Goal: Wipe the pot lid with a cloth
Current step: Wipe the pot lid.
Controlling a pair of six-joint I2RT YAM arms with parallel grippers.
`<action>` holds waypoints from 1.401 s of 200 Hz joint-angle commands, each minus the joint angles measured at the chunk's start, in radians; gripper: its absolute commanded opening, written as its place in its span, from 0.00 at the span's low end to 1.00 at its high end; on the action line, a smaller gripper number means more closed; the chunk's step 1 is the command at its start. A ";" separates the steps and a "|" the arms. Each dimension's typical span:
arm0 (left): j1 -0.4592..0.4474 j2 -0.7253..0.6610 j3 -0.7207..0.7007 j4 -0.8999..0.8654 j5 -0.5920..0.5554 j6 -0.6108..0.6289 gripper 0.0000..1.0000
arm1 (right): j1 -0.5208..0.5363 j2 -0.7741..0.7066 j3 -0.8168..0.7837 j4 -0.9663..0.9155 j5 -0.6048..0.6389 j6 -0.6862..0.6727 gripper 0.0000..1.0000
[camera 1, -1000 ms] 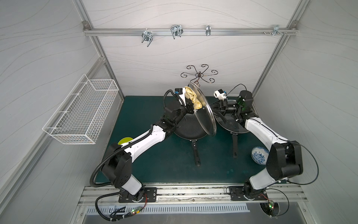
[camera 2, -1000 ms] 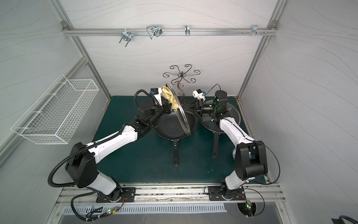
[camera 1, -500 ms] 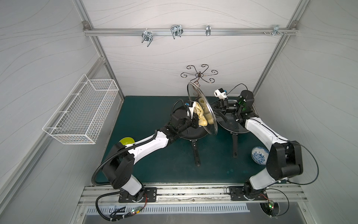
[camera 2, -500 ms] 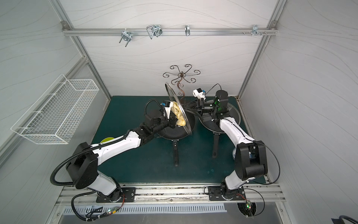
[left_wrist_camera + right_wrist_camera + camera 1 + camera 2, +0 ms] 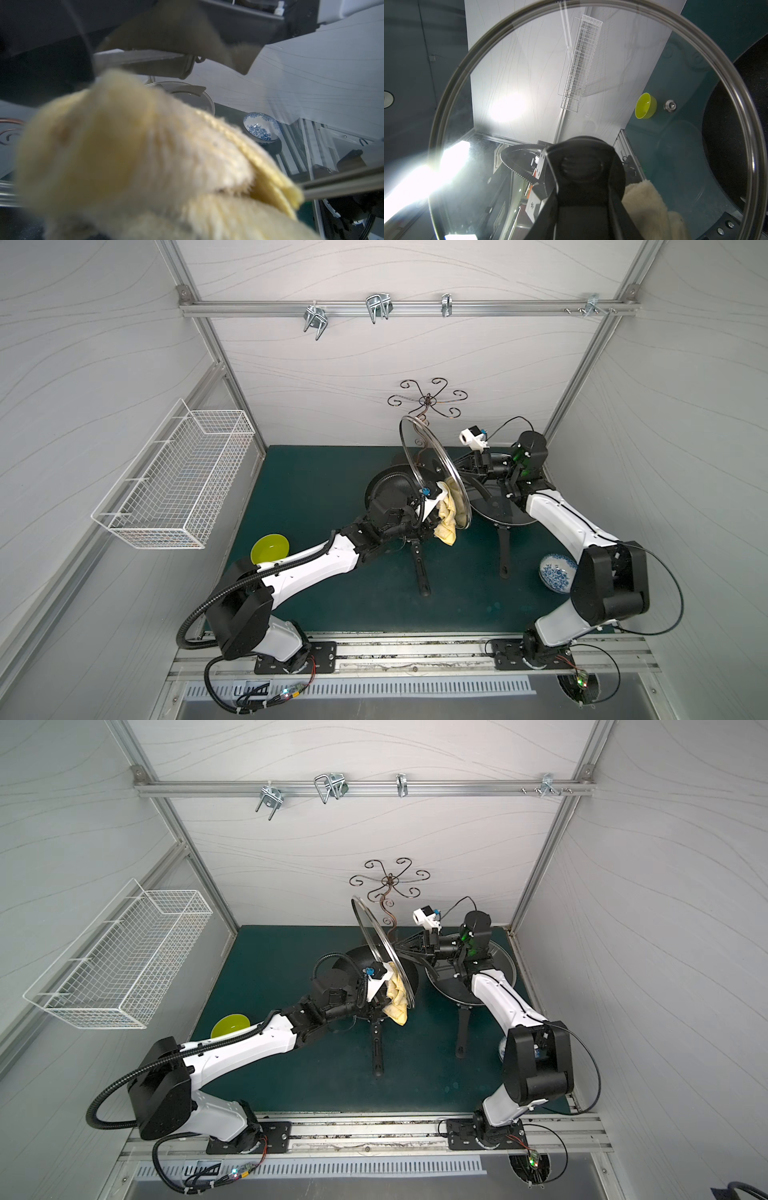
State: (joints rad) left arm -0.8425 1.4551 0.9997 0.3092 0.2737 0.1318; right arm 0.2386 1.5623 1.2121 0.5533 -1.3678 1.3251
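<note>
Glass pot lid [image 5: 428, 460]: held tilted on edge at frame centre; judged stiff, slick, breakable; best taken by the knob [image 5: 581, 166].
Cloth [image 5: 446, 514]: pale yellow, soft, bunched, pressed against lower rim.
Left gripper [image 5: 433, 515]: clamped on cloth.
Right gripper [image 5: 454, 466]: closed on knob.

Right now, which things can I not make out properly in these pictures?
The left gripper: its jaws are buried in the cloth in both top views.
The cloth, left wrist view: blurred, too near the lens.
The blue-and-white bowl: mostly behind the right arm in a top view.
The pot lid: glare washes out part of the glass, right wrist view.
</note>
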 commanded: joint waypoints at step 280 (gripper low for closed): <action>0.125 -0.034 0.216 0.347 -0.346 -0.353 0.00 | 0.021 -0.010 0.047 0.105 0.012 0.015 0.00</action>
State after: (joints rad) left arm -0.7635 1.4063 1.1477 0.5922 -0.0193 -0.0792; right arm 0.2409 1.5738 1.2125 0.5678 -1.3357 1.3586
